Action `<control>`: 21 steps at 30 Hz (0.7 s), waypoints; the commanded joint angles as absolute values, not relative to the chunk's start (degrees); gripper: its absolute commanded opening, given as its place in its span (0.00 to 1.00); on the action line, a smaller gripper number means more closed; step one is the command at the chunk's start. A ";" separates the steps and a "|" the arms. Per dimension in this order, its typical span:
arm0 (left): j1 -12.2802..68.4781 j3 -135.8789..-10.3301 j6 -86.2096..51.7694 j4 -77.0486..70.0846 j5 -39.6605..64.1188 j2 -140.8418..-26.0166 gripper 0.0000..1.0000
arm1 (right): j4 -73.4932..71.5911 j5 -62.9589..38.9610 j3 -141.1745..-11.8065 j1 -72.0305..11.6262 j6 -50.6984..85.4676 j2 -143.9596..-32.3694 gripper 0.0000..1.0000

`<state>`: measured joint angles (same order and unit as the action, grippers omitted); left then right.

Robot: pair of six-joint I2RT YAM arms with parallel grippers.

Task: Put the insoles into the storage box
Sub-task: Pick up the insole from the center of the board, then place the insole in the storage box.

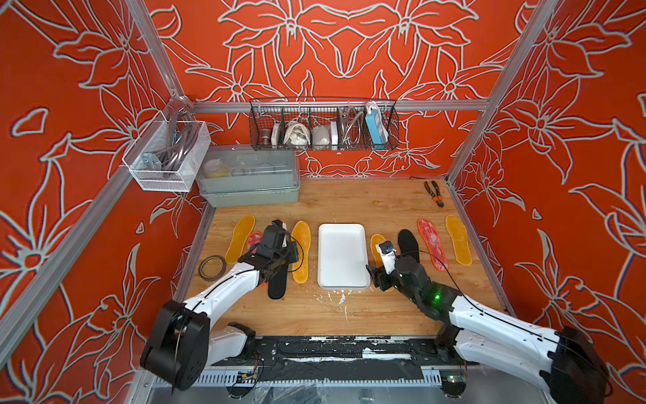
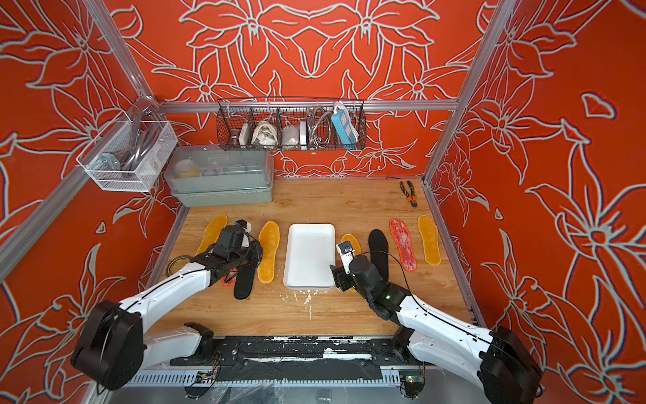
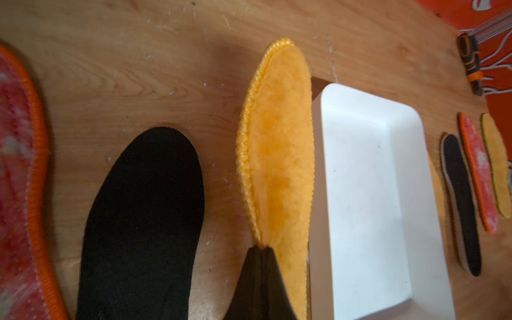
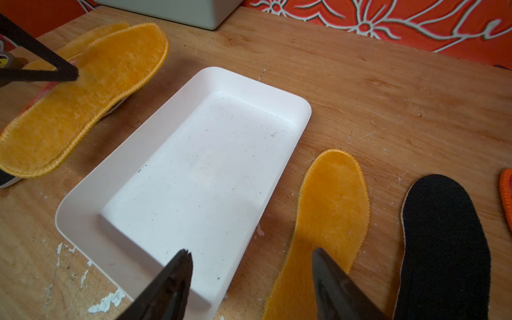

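I have the left fingers clamped together on the edge of an amber insole. It hangs tilted above the bench, just beside the left long side of the white storage box. To its left on the bench lie the left black insole and a mottled red insole. My right fingers stand apart and hold nothing. One is over the box's near corner, the other over a second amber insole lying flat just right of the box. Beyond that lie the right black insole, another red insole and a far amber insole.
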<state>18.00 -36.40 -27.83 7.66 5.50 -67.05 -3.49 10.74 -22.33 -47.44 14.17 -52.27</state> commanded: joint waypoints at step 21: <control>33.22 -36.66 -43.23 -10.24 3.60 -75.52 0.00 | -0.53 25.66 -17.21 -47.44 17.39 -38.01 0.94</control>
<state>32.40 -35.31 -41.85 -6.15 5.78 -73.80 -1.72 22.65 -18.13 -47.44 16.16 -38.94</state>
